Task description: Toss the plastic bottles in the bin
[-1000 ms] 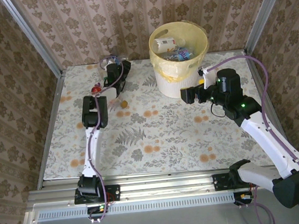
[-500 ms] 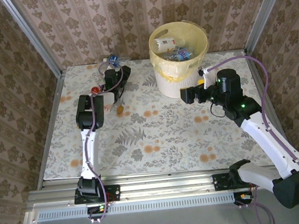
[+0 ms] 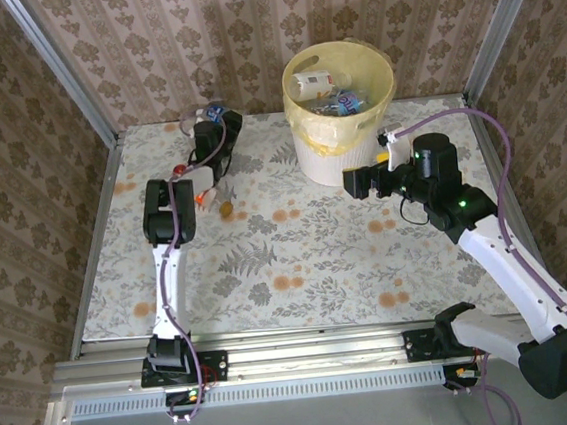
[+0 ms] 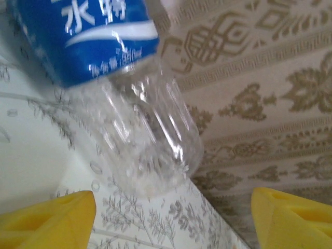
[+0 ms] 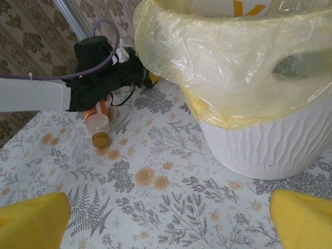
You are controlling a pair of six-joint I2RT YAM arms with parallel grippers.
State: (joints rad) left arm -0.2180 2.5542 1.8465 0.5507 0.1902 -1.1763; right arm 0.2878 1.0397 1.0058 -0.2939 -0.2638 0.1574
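Plastic bottles (image 3: 338, 102) lie jumbled in the bin (image 3: 319, 159), too tangled to count. 1 blue-labelled bottle (image 4: 119, 104), its top cut off, sits by the back wall ahead of the left gripper (image 4: 171, 223), whose fingers are spread and touch nothing. 1 orange-labelled bottle (image 5: 97, 120) lies half hidden under the left arm. The right gripper (image 5: 171, 220) is released, near the bin.

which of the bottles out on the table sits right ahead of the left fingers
The clear blue-labelled bottle, up against the back wall. The orange-labelled one lies further from that wall, out on the flowered table.
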